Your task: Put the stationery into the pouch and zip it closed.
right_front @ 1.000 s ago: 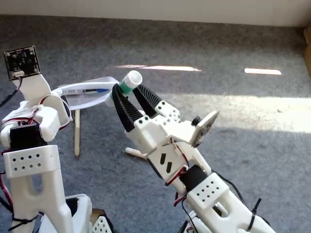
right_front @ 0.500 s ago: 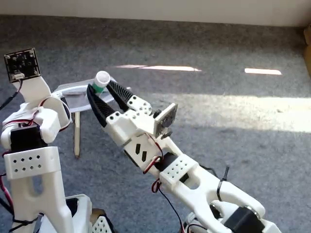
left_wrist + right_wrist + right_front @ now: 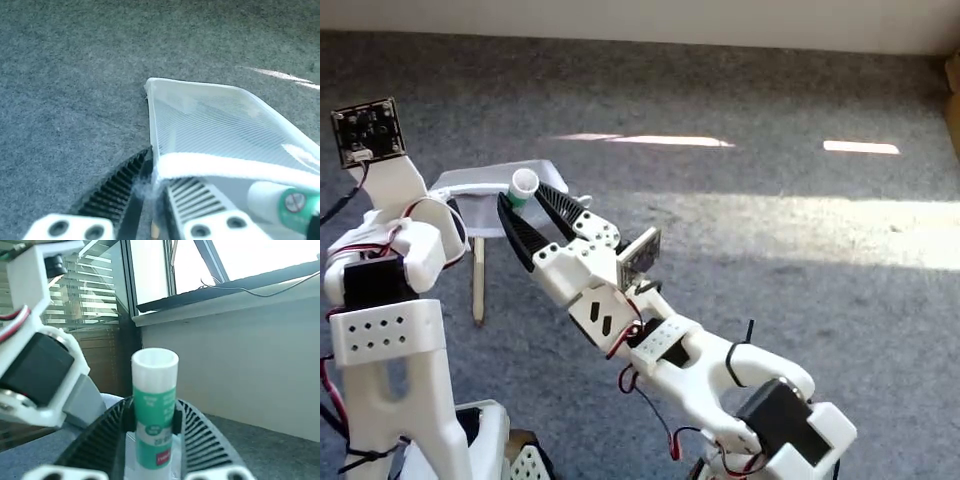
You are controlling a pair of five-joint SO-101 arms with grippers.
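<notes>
Sunlight falls in bright bands across the grey carpet (image 3: 800,230) toward three o'clock; window (image 3: 250,255) glare whitens the right wrist view.

— What is hidden of the pouch (image 3: 480,212), at ten o'clock?
— One end is covered by the left arm (image 3: 395,260).
— And the glue stick (image 3: 523,186)?
— Seen from above, its lower part is concealed within the right gripper (image 3: 523,196).

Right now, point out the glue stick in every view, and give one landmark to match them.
High view: glue stick upper left of centre, in the right gripper, at the pouch.
Left wrist view: stick's end at the frame's edge, beside the pouch's white rim.
Right wrist view: stick mid-frame, upright between the fingers.
Landmark: the pouch, next to the stick in the high and left wrist views.
</notes>
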